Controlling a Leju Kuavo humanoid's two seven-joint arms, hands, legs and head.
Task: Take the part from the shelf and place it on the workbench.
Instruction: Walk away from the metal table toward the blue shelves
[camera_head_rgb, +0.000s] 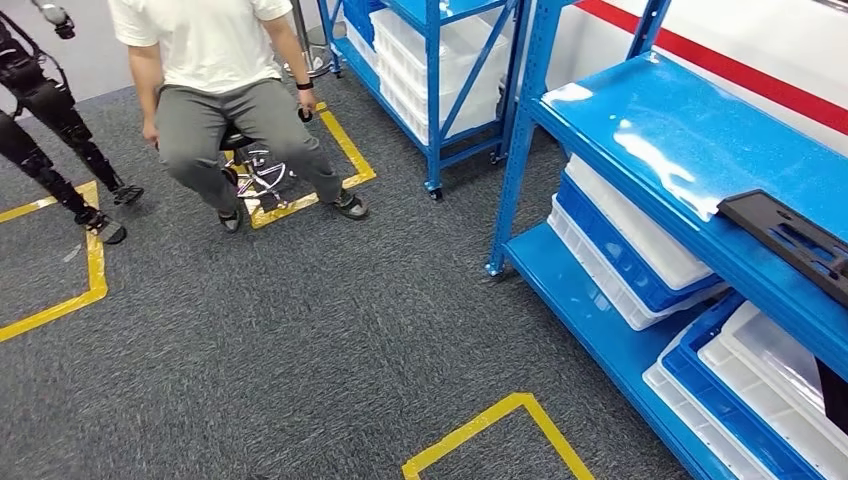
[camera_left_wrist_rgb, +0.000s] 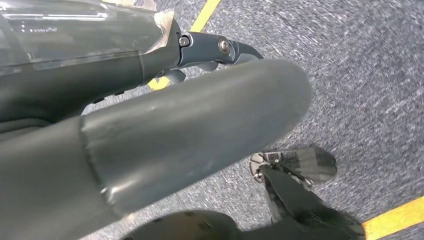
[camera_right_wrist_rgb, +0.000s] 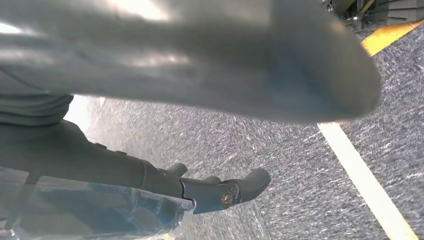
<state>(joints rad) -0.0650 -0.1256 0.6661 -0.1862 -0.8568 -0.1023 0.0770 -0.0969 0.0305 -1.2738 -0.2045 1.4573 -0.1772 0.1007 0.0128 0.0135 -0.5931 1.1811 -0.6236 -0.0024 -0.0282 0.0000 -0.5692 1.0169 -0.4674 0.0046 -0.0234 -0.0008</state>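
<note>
The flat black plastic part (camera_head_rgb: 790, 243) lies on the glossy blue metal shelf (camera_head_rgb: 668, 130) at three o'clock in the head view. The left hand (camera_left_wrist_rgb: 150, 135) and right hand (camera_right_wrist_rgb: 200, 75) hang over grey carpet (camera_head_rgb: 330, 340), fingers apart, holding nothing.

Black flat part (camera_head_rgb: 790, 243), long and rectangular, with moulded ribs and cut-out openings along its upper face. Lying flat on the glossy top level of the blue shelf (camera_head_rgb: 680, 140), near the front edge of that level, at about 3 o'clock in the head view. Long axis running diagonally from 10 o'clock toward 4 o'clock, far end cut by the picture's edge. Untouched, nothing resting on it.
</note>
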